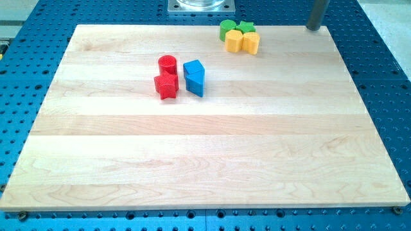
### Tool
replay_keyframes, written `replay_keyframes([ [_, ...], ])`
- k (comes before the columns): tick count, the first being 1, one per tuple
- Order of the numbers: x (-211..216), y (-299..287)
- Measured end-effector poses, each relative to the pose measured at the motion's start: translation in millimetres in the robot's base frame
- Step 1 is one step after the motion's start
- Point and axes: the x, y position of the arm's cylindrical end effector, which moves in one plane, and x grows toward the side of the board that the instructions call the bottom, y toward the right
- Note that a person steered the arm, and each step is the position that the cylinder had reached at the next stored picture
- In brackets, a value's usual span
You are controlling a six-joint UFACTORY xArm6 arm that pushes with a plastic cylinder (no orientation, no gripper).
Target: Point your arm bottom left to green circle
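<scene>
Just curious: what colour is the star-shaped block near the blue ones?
Red star, clearest in the camera view, left of the blue blocks.

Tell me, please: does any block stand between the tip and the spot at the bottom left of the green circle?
Yes. From my tip, the green star and two yellow blocks lie across the direct line to the green circle.

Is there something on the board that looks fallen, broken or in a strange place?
Nothing stands out. The green circle, green star and two yellow blocks sit tightly together near the view's top. The red blocks and blue blocks stand left of centre. My tip is at the top right edge.
</scene>
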Motion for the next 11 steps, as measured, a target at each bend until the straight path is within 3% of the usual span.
replay_keyframes([
  [2,1,-34],
  [3,1,-118],
  [5,1,-146],
  [7,2,-268],
  [9,2,-295],
  [11,74,-296],
])
